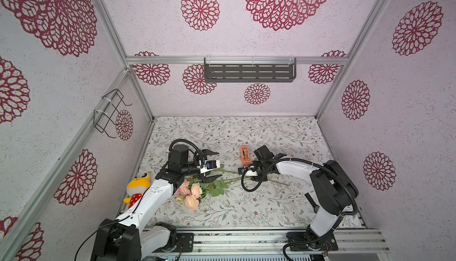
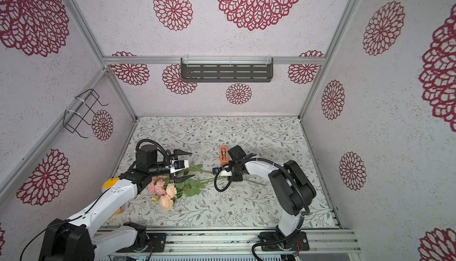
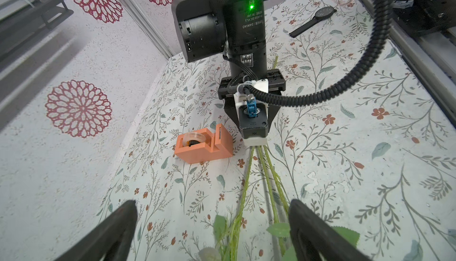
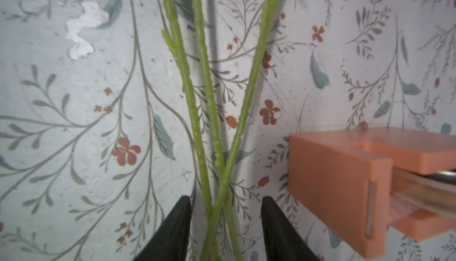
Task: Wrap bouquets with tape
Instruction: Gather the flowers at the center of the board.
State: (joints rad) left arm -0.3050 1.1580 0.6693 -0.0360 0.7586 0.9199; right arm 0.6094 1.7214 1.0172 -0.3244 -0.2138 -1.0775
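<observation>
Straddling stems of bouquets [image 1: 212, 185] with right end effector [image 4: 225, 197] parted, blooms toward spread left end effector [image 3: 212, 201], tape [image 3: 195, 138] inside orange dispenser [image 3: 204, 152].

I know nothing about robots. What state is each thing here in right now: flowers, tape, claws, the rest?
bouquets: lying on the table, stems crossed, untaped.
tape dispenser: resting beside the stems, roll in place.
left gripper: open, above the leafy stems.
right gripper: open, jaws either side of the stems, not touching.
wristwatch: lying flat, strap stretched out.
plush toy: at the table's edge, partly hidden.
</observation>
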